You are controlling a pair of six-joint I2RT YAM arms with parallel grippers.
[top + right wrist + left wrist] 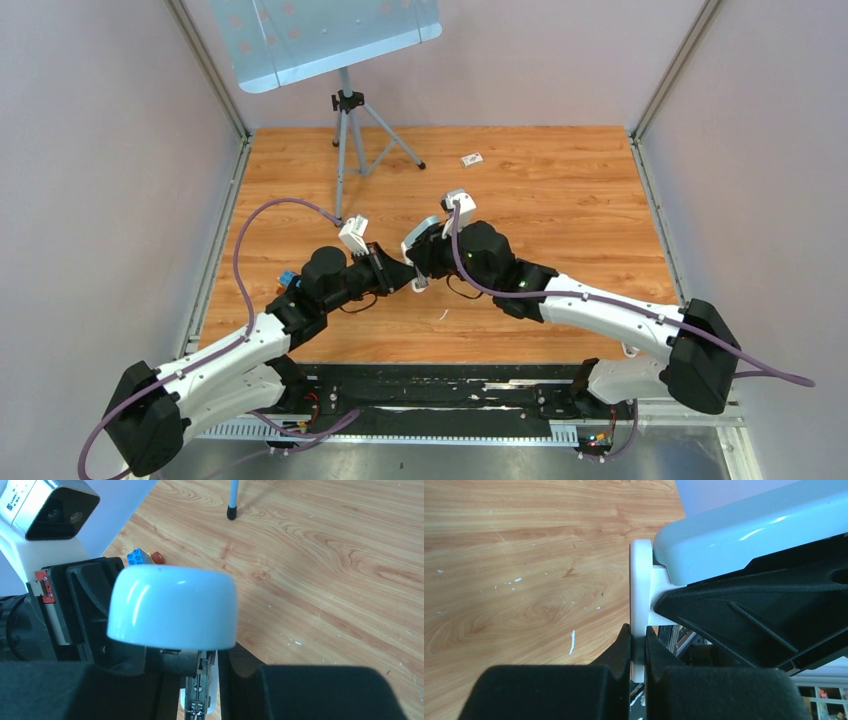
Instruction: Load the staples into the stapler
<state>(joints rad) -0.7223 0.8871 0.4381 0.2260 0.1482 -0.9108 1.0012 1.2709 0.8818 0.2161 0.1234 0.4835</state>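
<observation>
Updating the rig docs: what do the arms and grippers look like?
The left arm and right arm: white links, black joint housings, a purple cable along each. The left gripper and right gripper have black fingers; white camera box per wrist.

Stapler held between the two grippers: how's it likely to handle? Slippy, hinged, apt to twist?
Probably rigid in its parts but hinged: the stapler shows a pale blue top over a white base, so it may swing open. The glossy top looks slippery. The left gripper pinches only a thin white edge, so it could pivot there.
</observation>
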